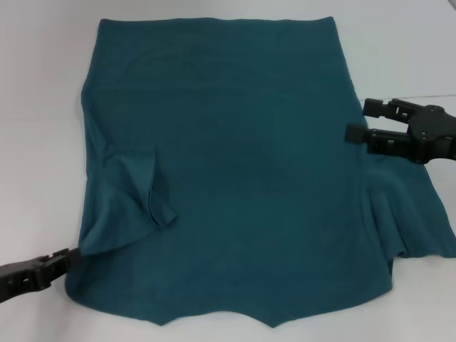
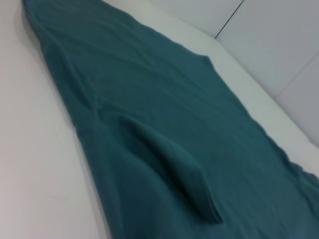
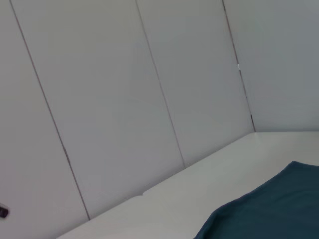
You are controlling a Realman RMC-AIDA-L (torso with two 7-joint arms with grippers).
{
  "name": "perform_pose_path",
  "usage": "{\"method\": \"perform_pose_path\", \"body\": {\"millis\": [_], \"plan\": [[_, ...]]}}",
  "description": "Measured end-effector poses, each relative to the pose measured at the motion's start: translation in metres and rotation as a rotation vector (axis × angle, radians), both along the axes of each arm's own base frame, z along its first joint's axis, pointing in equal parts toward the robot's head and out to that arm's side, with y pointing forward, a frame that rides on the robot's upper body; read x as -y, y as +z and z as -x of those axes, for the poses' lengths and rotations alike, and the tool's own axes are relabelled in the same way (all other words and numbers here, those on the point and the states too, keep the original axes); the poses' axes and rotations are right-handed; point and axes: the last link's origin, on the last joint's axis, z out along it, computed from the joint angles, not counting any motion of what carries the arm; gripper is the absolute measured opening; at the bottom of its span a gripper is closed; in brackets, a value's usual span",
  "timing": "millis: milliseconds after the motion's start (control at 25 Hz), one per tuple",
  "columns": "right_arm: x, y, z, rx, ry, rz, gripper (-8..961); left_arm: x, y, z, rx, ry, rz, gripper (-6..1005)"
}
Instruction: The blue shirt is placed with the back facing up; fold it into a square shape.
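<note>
White tabletop point(image 1: 43, 107) with pale panelled walls point(image 3: 124, 99) behind it, and the blue shirt point(image 1: 235, 164) takes up most of the middle, lying flat with its straight hem on the far side. Left sleeve is folded inward onto the body, making a little raised flap point(image 1: 153, 192) — the left wrist view shows that ridge clearly. Left gripper point(image 1: 68, 258) is low at the near-left corner, fingertips right at the cloth's edge, looks like it's pinching the shirt there. Right gripper point(image 1: 360, 120) sits at the right edge about halfway back, fingers spread apart and just beside the fabric — not gripping anything. Right sleeve point(image 1: 420, 221) is spread out near it.
</note>
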Motion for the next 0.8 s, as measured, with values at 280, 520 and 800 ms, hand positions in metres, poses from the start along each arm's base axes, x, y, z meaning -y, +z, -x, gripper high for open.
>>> {"method": "perform_pose_path", "body": {"millis": [280,520,800], "plan": [[-0.002,-0.001,0.003,0.012,0.001,0.019,823,0.011,0.012,0.005,0.022,-0.027,-0.013,395],[-0.003,0.002,0.005,0.015,0.005,0.014,822,0.019,0.036,0.004,0.032,-0.126,-0.099,591],[-0.008,-0.005,0.013,0.037,0.020,0.058,820,-0.011,0.037,-0.019,-0.024,-0.260,-0.093,756]]}}
